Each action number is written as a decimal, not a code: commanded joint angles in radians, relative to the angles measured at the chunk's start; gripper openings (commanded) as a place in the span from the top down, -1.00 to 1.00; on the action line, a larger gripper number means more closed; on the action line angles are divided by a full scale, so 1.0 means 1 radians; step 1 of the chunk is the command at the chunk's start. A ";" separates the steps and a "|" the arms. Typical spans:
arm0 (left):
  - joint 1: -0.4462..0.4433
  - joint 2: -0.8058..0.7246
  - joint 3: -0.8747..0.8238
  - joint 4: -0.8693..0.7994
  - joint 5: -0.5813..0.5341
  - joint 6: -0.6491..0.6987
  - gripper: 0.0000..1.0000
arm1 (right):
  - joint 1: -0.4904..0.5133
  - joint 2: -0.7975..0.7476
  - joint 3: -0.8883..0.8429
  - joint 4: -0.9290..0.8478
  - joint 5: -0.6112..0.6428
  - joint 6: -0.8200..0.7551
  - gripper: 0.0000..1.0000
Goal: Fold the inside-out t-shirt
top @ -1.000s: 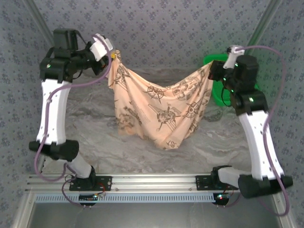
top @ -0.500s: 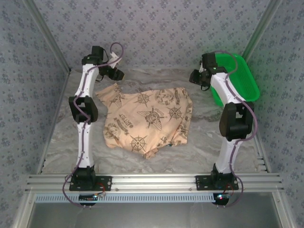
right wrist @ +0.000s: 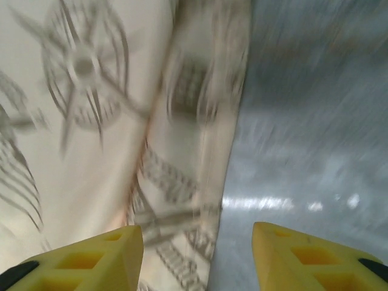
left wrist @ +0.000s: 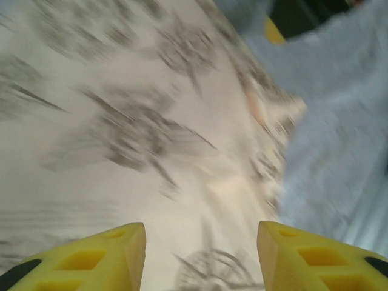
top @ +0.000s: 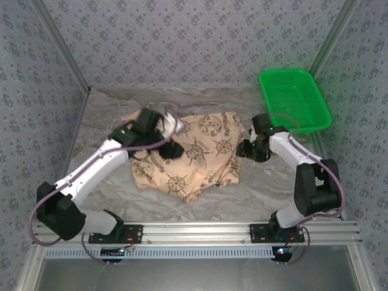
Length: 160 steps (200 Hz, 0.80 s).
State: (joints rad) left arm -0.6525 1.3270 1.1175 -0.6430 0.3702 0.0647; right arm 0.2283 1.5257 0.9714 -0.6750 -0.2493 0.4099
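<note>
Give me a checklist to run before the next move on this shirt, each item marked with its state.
1. The left jaws stand open with nothing between them: ok.
2. The right jaws stand open with nothing between them: ok.
3. The t-shirt lies wholly on the table, held by neither arm: ok.
4. The shirt is spread flat: not ok, it is rumpled with edges folded over.
5. The shirt's right edge lies under the right jaws: ok, by the right wrist view.
6. Sleeves and collar are found: cannot tell.
</note>
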 commanded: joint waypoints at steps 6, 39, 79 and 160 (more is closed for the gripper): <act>-0.181 0.023 -0.156 0.054 -0.059 -0.178 -0.02 | 0.079 0.008 -0.074 0.047 -0.038 0.061 -0.01; -0.313 0.069 -0.283 0.182 -0.167 -0.287 -0.04 | 0.106 0.091 -0.126 0.173 -0.048 0.096 0.09; -0.323 0.208 -0.265 0.203 -0.362 -0.278 0.39 | 0.111 0.065 -0.119 0.168 0.059 0.078 0.97; -0.038 0.086 -0.107 0.009 -0.270 0.144 1.00 | 0.122 -0.025 0.006 -0.058 0.325 -0.065 0.77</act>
State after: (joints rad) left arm -0.7624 1.4258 0.9577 -0.5541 0.0479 0.0429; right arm 0.3542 1.4693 0.9390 -0.6456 -0.0383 0.4271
